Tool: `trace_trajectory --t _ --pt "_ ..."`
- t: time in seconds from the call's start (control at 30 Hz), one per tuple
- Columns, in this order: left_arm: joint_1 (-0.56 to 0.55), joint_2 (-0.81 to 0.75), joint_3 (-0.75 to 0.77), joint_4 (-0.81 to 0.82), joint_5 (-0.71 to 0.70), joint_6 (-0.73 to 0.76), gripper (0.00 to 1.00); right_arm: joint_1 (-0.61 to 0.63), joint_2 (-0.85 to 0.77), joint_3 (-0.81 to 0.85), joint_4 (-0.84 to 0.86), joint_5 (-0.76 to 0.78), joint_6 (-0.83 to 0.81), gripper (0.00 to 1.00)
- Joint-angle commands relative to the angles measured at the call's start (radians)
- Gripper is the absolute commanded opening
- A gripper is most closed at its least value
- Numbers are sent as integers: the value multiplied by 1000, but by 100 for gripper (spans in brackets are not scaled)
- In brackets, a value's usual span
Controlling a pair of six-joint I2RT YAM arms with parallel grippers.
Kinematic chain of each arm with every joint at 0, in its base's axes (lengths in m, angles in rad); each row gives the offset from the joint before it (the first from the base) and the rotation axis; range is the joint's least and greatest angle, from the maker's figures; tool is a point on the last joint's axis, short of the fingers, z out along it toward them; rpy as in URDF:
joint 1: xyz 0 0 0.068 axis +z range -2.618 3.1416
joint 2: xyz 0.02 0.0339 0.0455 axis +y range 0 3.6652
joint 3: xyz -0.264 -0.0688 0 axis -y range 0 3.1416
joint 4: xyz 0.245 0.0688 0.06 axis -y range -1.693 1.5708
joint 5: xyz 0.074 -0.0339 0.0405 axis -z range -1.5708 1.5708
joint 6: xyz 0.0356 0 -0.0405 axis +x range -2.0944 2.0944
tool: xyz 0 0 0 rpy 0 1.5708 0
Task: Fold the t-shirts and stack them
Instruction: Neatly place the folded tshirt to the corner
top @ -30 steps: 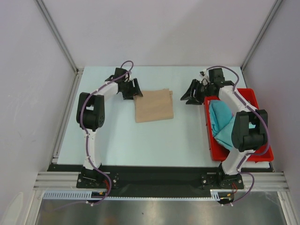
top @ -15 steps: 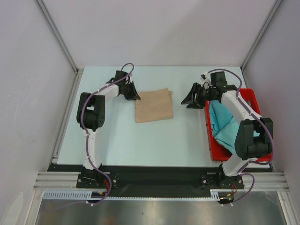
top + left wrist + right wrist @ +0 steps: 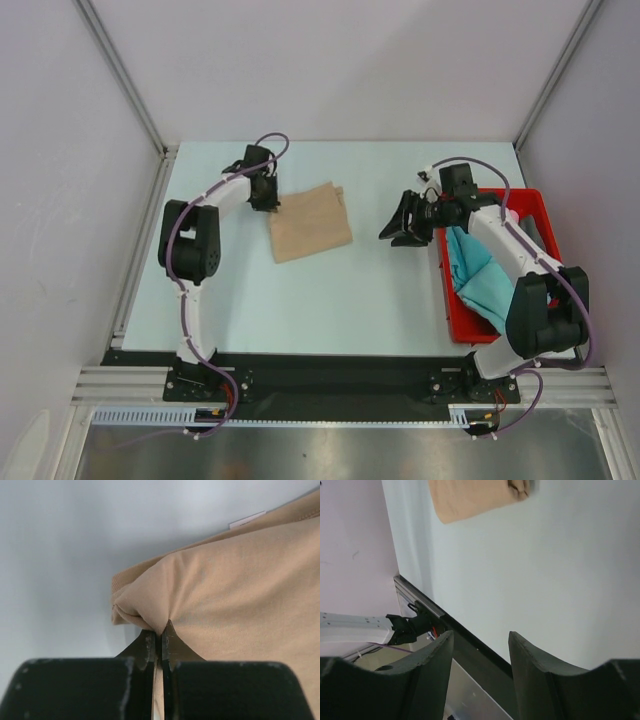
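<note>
Since the left gripper pinches a corner of the folded tan shirt left of centre on the table, drag it low to spare the folds, while the right gripper hangs half-open, empty, near the bin with the teal shirt.

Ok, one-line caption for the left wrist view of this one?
Left hand pinched shut on a bunched corner of the tan t-shirt, which lies on the pale table.

Folded tan t-shirt, crumpled teal t-shirt
</note>
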Motion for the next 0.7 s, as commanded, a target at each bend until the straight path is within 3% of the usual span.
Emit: trace_trajectory --t 0.0,0.3,0.53,0.67 --pt "40 -88 56 -16 -190 173 0 26 -54 -31 -30 12 11 54" --pt "134 -34 166 87 -326 334 0 66 -20 -42 -64 45 37 54" --pt "192 93 358 173 -353 469 0 89 55 10 -87 78 47 54" --pt "244 176 472 176 -342 468 0 118 101 33 -68 94 71 54"
